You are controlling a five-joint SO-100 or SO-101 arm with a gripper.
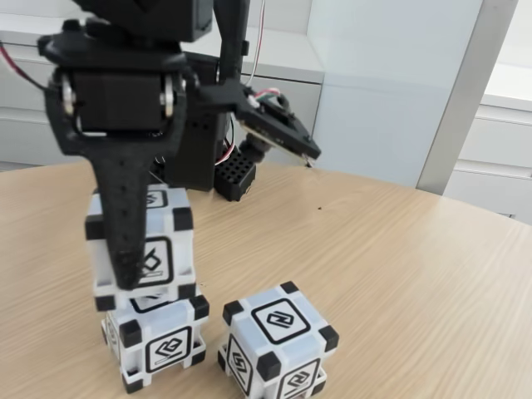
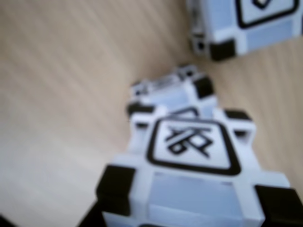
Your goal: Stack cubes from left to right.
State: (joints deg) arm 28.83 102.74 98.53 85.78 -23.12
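progress: 1 of 2 stacking moves looking nearly done. The upper cube [image 1: 143, 245] is sitting on or just above the lower cube [image 1: 158, 339] at the left of the fixed view; contact between them is hard to confirm, and the upper one is looking offset slightly left and back.

remaining: the third cube [image 1: 278, 342] is resting on the table [image 1: 399, 266] just to the right of the pair, not touching it. My read: it is waiting to go on top, so the tower is sitting at 2 of 3.

gripper: the gripper [image 1: 126, 249] is coming down over the upper cube. 1 black finger [image 1: 125, 216] is lying flat against the cube's front face in the fixed view; the opposing finger is hidden behind the cube. Jaws look spread to cube width and pinching the upper cube, though release may be starting and I cannot rule that out.

wrist view: the held cube [image 2: 194, 165] is filling the lower frame, glyph face up, blurred. The lower cube [image 2: 175, 92] is peeking out beyond it, and the third cube [image 2: 246, 23] is sitting at the top right corner, apart from both.

risk: judging by the offset, the upper cube may be seating off-centre, which matters once cube 3 is going on.
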